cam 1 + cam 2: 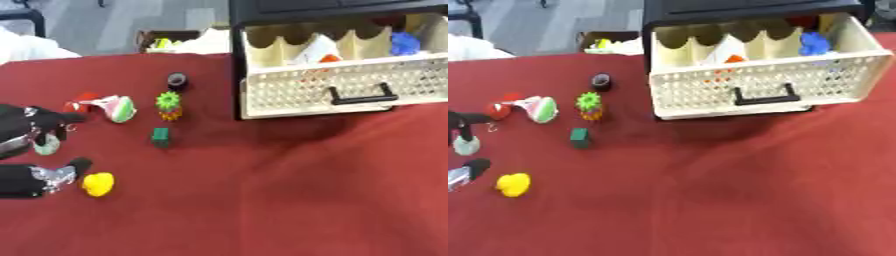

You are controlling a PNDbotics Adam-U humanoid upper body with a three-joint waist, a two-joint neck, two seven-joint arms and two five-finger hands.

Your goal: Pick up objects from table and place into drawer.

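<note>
At the left edge of the frame, the black left hand (35, 150) is curling its fingers (77, 165) around a small pale round object (45, 145) on the red desk (262, 200). The yellow rubber duck (98, 184) is lying just beside them and risks being knocked. The cream perforated drawer (350, 85) is standing open at upper right.

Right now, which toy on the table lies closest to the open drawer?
The small black round one, farthest back on the red cloth, just left of the drawer. The pineapple toy, green block and yellow duck lie nearer you.

Yellow duck (98, 184), red tablecloth (262, 200)
</note>
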